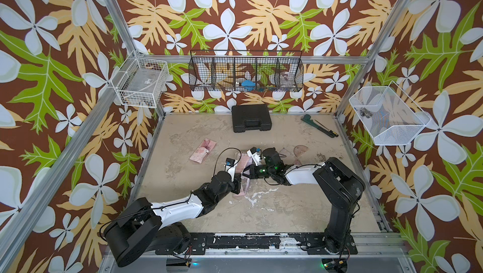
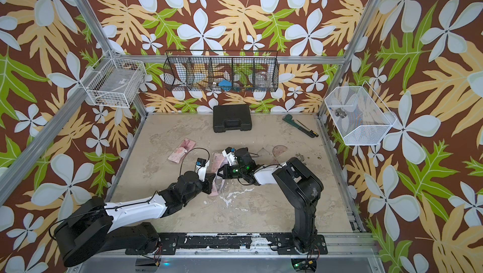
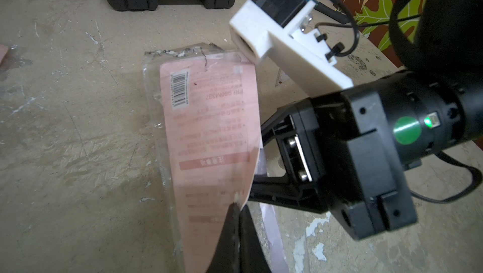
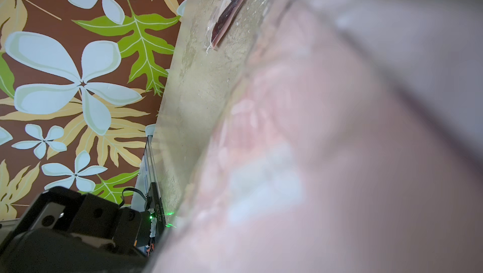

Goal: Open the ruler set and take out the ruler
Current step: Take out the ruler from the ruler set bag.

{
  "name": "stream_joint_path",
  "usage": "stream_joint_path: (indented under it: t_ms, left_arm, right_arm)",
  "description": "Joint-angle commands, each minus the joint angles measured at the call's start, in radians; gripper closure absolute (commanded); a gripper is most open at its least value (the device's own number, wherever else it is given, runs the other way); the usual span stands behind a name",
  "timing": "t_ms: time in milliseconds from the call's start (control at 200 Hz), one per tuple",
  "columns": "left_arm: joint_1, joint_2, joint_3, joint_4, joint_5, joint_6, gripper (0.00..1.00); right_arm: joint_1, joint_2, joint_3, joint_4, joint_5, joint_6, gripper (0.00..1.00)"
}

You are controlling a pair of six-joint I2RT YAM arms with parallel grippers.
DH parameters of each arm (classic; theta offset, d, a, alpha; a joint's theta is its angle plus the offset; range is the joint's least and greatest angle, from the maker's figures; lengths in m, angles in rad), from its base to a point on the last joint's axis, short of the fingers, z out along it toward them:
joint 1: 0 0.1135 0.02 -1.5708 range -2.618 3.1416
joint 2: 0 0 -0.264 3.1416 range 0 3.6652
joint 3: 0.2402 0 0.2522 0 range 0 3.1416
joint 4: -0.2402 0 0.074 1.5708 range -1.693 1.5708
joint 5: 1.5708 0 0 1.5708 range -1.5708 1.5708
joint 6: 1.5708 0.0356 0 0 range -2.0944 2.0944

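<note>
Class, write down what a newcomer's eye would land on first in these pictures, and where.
The loud flowered wallpaper on every wall hits first. In the middle of the table, the left gripper and right gripper meet at a pink packet. A black case sits at the back edge.

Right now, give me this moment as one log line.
left gripper: shut on pack | right gripper: shut, tips behind pack | pack top: ragged | protractor: out, apart

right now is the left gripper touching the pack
Touching. The left wrist view shows the left gripper shut on the edge of the pack, with the pink card pinched between its black fingers.
</note>
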State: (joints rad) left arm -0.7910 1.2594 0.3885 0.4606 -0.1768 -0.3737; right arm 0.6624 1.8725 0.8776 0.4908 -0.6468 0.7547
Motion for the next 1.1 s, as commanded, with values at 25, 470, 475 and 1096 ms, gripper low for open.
stream_joint_path:
  t_ms: [25, 470, 475, 1096]
  left_arm:
    - [0.000, 0.013, 0.013, -0.019, -0.045, -0.011, 1.00]
    - [-0.001, 0.033, 0.048, -0.101, -0.138, -0.029, 1.00]
    - [-0.001, 0.034, 0.049, -0.101, -0.137, -0.028, 1.00]
    - [0.000, 0.115, 0.112, -0.076, -0.059, -0.001, 1.00]
  right_arm:
    - [0.001, -0.044, -0.011, -0.021, 0.028, -0.014, 0.99]
    - [0.000, -0.235, -0.118, -0.063, 0.103, -0.063, 1.00]
    - [0.000, -0.238, -0.119, -0.063, 0.105, -0.064, 1.00]
    - [-0.134, -0.650, -0.265, 0.166, 0.171, 0.051, 1.00]
